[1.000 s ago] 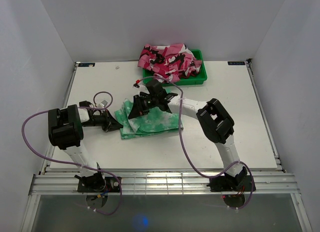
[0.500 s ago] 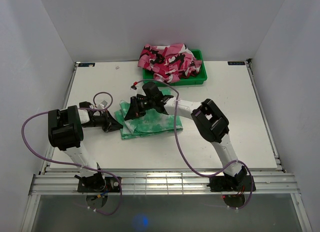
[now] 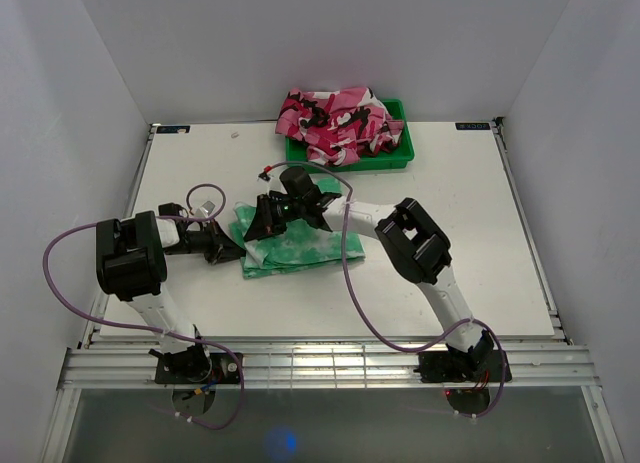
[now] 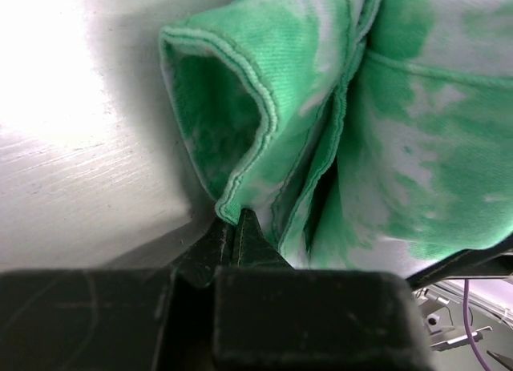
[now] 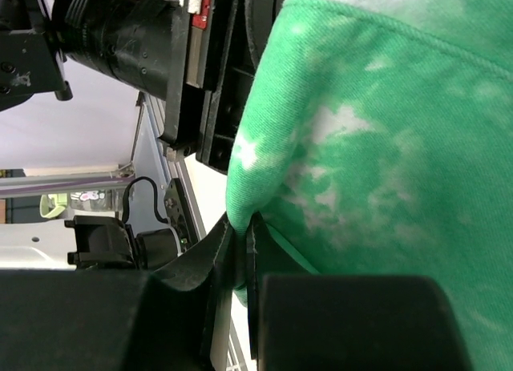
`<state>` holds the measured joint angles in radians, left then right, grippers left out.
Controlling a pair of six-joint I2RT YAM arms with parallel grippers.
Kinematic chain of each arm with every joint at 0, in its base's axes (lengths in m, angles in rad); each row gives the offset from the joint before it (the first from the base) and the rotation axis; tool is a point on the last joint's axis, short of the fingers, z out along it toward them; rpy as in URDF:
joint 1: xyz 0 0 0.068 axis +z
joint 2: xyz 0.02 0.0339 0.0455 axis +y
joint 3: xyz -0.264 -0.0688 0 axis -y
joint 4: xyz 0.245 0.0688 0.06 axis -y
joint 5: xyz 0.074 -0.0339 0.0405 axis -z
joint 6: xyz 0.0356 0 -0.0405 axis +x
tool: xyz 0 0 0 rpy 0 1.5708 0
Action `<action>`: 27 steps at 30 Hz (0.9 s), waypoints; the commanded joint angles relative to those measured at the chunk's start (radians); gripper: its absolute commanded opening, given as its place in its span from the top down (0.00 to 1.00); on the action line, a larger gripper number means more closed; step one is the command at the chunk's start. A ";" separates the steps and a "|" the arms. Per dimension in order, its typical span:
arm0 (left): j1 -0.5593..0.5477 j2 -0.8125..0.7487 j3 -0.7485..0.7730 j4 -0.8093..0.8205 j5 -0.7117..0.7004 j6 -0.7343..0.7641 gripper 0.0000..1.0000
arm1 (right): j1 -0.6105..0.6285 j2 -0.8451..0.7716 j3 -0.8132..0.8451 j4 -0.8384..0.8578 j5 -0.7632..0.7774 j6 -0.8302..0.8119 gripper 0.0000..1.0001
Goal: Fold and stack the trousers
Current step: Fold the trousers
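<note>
The green tie-dye trousers [image 3: 312,246] lie folded on the white table left of centre. My left gripper [image 3: 236,251] is at their left edge, low on the table. In the left wrist view it [image 4: 234,220] is shut on a stitched hem of the trousers [image 4: 401,131]. My right gripper [image 3: 262,221] hovers over the trousers' left part, close to the left gripper. In the right wrist view it [image 5: 240,227] is shut on a fold of the green cloth [image 5: 385,106], which drapes over it.
A green bin [image 3: 400,159] at the back centre holds a heap of pink and white cloth [image 3: 340,121]. The left arm's black wrist [image 5: 144,34] shows just beyond the held fold. Purple cables [image 3: 360,293] trail from both arms.
My right gripper has moved only slightly left with the fold, staying close to the left gripper. The left gripper has stayed put.
</note>
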<state>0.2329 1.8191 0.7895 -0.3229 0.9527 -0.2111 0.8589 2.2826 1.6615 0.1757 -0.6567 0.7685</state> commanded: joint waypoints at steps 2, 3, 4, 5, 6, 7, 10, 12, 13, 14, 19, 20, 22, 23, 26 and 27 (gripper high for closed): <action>-0.023 -0.029 -0.035 -0.010 -0.089 0.024 1.00 | 0.020 0.031 0.041 0.082 0.020 0.038 0.92; -0.023 -0.030 -0.035 -0.008 -0.095 0.024 1.00 | 0.020 0.034 0.034 0.090 0.013 0.040 0.92; -0.023 -0.033 -0.035 -0.010 -0.103 0.022 0.92 | 0.020 0.038 0.027 0.100 0.005 0.044 0.92; -0.023 -0.035 -0.032 -0.022 -0.115 0.024 0.86 | 0.020 0.040 0.020 0.135 -0.004 0.051 0.92; -0.020 -0.043 -0.021 -0.031 -0.146 0.027 0.82 | 0.020 0.040 0.008 0.143 -0.015 0.052 0.92; -0.017 -0.046 -0.012 -0.045 -0.161 0.032 0.79 | 0.020 0.035 0.001 0.148 -0.018 0.052 0.92; 0.014 -0.061 0.045 -0.116 -0.234 0.055 0.56 | 0.017 0.015 -0.012 0.172 -0.040 0.049 0.76; 0.049 -0.070 0.079 -0.182 -0.265 0.081 0.48 | 0.015 -0.001 -0.011 0.192 -0.060 0.048 0.64; 0.066 -0.084 0.108 -0.197 -0.290 0.088 0.45 | 0.012 -0.023 -0.002 0.202 -0.073 0.048 0.52; 0.098 -0.095 0.117 -0.223 -0.295 0.095 0.41 | 0.011 -0.035 0.003 0.217 -0.089 0.046 0.47; 0.187 -0.158 0.197 -0.315 -0.295 0.160 0.34 | -0.015 -0.153 0.035 0.214 -0.141 -0.024 0.24; 0.218 -0.170 0.209 -0.346 -0.287 0.174 0.34 | -0.024 -0.175 0.024 0.209 -0.149 -0.035 0.24; 0.246 -0.202 0.232 -0.373 -0.269 0.206 0.34 | -0.070 -0.243 0.014 0.180 -0.184 -0.095 0.22; 0.265 -0.236 0.264 -0.399 -0.259 0.257 0.33 | -0.089 -0.264 0.009 0.124 -0.195 -0.121 0.22; 0.263 -0.283 0.333 -0.487 -0.096 0.372 0.34 | -0.182 -0.348 -0.070 0.047 -0.257 -0.194 0.31; 0.253 -0.320 0.343 -0.495 -0.033 0.380 0.34 | -0.207 -0.365 -0.125 0.018 -0.289 -0.219 0.33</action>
<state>0.5076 1.6180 1.0584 -0.7227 0.7448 0.0326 0.7490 2.0083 1.6188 0.2714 -0.8482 0.6628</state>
